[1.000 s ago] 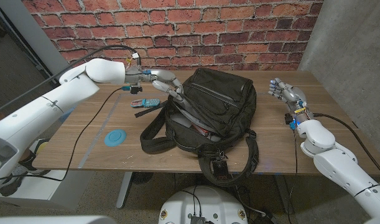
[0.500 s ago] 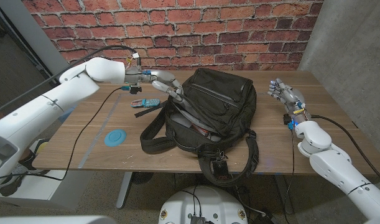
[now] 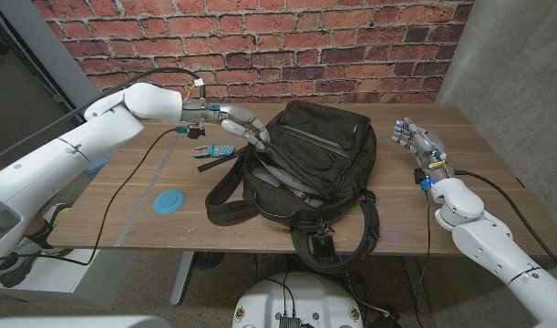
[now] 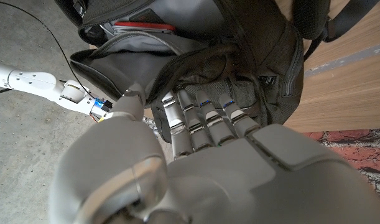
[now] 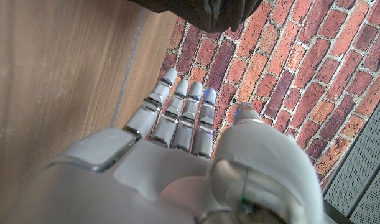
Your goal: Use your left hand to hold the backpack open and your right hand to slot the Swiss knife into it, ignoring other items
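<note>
Brick-backed wooden table (image 3: pixel 150 178): left hand (image 3: pixel 240 122) is gripping the black fabric backpack's (image 3: pixel 305 164) rim; right hand (image 3: pixel 415 138), fingers together, empty, is held above the table.

We see the back of our left hand (image 4: pixel 227 168) reaching toward the black backpack (image 4: pixel 252 56), its fingers (image 4: pixel 205 115) curled onto the dark fabric at the rim of the bag's opening and its thumb (image 4: pixel 130 102) set apart beside them. The opening gapes past the fingers, showing a grey lining and something red (image 4: pixel 143 27) inside. A strip of wooden desk (image 4: pixel 345 81) runs beside the bag. A white arm segment (image 4: pixel 34 82) shows off to one side against a grey surface.
</note>
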Tool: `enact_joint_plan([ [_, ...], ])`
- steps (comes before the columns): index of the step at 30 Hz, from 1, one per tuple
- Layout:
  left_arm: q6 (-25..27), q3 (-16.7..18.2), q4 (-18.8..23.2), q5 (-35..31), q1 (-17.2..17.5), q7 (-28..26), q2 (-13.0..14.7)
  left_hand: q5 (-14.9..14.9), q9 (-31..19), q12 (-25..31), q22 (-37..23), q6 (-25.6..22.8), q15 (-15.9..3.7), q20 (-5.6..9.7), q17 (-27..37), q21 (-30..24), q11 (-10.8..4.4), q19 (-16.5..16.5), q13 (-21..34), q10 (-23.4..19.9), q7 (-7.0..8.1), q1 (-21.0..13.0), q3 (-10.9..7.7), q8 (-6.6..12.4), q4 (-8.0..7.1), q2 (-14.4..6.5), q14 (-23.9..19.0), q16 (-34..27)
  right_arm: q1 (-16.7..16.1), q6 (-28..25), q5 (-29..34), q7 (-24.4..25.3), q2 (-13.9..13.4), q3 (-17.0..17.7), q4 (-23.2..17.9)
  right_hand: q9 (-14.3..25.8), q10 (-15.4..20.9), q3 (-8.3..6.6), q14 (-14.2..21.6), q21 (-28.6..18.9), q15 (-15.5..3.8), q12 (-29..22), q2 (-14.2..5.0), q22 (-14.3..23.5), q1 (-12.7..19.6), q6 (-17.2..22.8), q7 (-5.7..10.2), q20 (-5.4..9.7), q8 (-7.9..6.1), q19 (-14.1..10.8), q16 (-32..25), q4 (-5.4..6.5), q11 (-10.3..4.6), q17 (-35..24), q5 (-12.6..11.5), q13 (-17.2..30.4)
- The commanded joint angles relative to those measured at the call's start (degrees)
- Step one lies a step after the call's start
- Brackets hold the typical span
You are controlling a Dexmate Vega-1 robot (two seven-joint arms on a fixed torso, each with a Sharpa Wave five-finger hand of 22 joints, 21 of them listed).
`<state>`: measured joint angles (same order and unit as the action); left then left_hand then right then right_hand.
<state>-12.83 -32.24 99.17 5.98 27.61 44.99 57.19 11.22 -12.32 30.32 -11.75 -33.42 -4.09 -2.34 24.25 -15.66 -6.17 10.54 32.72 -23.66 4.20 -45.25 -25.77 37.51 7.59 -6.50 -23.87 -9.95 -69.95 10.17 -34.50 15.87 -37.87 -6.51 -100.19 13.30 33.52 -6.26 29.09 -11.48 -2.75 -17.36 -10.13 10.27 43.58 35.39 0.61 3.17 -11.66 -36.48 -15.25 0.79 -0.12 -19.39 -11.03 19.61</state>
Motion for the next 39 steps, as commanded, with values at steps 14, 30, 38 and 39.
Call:
enact_joint_plan([
  [14,6.14,3.08,7.64,1.28,3.22,-0.29,5.32,-1.16,1.29,-3.35,-0.16,10.1,2.92,-0.97,-1.91,1.38,2.12,-3.79,-1.26,9.44,0.61,5.61,2.45,-8.13,-0.99,2.08,9.0,-0.04,0.79,0.38,-1.05,-0.67,-0.28,-1.57,1.38,0.02,-0.14,-0.84,-0.37,-0.47,-2.43,0.44,0.85,0.07,-0.22,-0.51,-0.33,-0.76,-0.24,-0.31,0.77,-0.46,0.17,0.59,-0.27,0.0],
  [30,5.82,7.18,11.95,2.95,7.63,-4.33,8.88,-0.96,1.27,-6.22,-0.15,15.0,5.08,-1.32,-3.93,1.71,3.98,-4.85,-2.77,16.66,-1.29,10.46,5.11,-13.1,-2.04,3.89,15.39,-0.03,0.39,-0.03,-1.54,-0.8,-1.0,-1.52,0.79,-0.05,-0.24,-1.18,-0.34,-0.51,-2.3,0.68,0.91,0.06,-0.44,-0.57,-0.42,-0.9,-0.33,-0.42,1.08,-0.61,0.38,0.98,-0.29,0.07],
  [38,6.78,8.12,13.23,3.77,8.34,-4.39,9.9,-0.48,1.21,-8.6,-0.09,17.73,6.55,-1.83,-5.63,2.02,5.56,-5.62,-3.96,20.49,-1.54,12.75,6.48,-15.74,-2.5,4.58,19.3,-0.12,0.48,-0.54,-1.89,-0.84,-1.25,-1.51,0.73,-0.09,-0.22,-1.34,-0.32,-0.56,-2.24,0.77,0.94,0.05,-0.49,-0.56,-0.34,-0.96,-0.38,-0.53,1.17,-0.73,0.36,1.1,-0.3,0.11],
  [39,6.9,8.22,13.35,3.92,8.44,-4.42,9.99,-0.43,1.2,-8.94,-0.07,17.94,6.84,-1.91,-5.91,2.09,5.77,-5.79,-4.17,20.88,-1.57,13.0,6.63,-16.04,-2.54,4.63,19.85,-0.14,0.53,-0.65,-1.91,-0.82,-1.27,-1.54,0.72,-0.1,-0.21,-1.35,-0.33,-0.56,-2.24,0.78,0.93,0.05,-0.5,-0.57,-0.37,-0.97,-0.38,-0.55,1.16,-0.74,0.36,1.09,-0.3,0.12],
])
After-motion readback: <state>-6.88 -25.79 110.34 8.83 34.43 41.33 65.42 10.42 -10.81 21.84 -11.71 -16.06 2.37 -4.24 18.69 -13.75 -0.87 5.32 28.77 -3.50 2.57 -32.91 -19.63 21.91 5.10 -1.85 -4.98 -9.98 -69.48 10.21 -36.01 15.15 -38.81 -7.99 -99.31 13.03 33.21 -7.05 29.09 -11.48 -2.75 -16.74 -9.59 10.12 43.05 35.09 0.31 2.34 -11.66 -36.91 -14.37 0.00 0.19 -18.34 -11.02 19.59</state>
